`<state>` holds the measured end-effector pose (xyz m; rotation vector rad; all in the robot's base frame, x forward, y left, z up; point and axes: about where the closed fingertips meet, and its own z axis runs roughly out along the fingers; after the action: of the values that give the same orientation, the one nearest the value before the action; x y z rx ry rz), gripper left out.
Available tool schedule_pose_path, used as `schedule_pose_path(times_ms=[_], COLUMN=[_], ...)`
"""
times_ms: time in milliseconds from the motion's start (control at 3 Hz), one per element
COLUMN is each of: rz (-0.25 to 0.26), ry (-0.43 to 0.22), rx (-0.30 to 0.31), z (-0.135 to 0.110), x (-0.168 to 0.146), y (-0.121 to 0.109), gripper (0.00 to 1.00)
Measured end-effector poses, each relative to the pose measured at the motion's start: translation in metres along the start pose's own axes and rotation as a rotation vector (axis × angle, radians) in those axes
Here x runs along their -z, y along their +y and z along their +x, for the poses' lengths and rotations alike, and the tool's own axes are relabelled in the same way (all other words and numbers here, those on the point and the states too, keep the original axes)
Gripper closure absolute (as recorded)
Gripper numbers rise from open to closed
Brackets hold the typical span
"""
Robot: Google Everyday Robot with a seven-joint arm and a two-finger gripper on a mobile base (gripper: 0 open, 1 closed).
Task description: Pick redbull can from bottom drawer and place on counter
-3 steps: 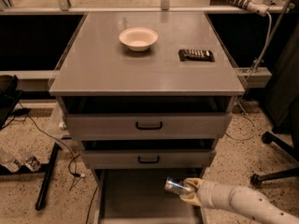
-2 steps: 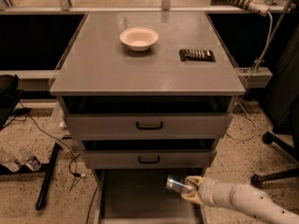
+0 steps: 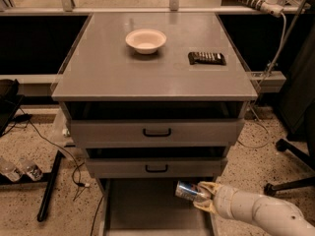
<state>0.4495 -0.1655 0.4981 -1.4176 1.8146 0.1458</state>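
The bottom drawer is pulled out as a wide grey tray below the two upper drawers. The redbull can, silver and blue, lies on its side in my gripper, held above the drawer's right side. My gripper's yellowish fingers are shut around the can, and the white arm comes in from the lower right. The counter is the grey top of the cabinet, well above the can.
A cream bowl and a dark flat packet sit on the counter. The two upper drawers with black handles are slightly open. Cables and bottles lie on the floor at left; a chair base stands at right.
The can and my gripper have risen very slightly and stay over the drawer's right side. Nothing else has moved.
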Motion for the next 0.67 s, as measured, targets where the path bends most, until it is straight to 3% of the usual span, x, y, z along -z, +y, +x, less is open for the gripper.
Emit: schedule_pose_path(times_ms=[333,667], rz=[0.048,0.074], ry=[0.007,-0.003], rx=[0.149,0.290], z=[-0.072,-0.141], x=[0.063,0.104], y=[-0.013,-0.034], gripper=[1.00,1.00])
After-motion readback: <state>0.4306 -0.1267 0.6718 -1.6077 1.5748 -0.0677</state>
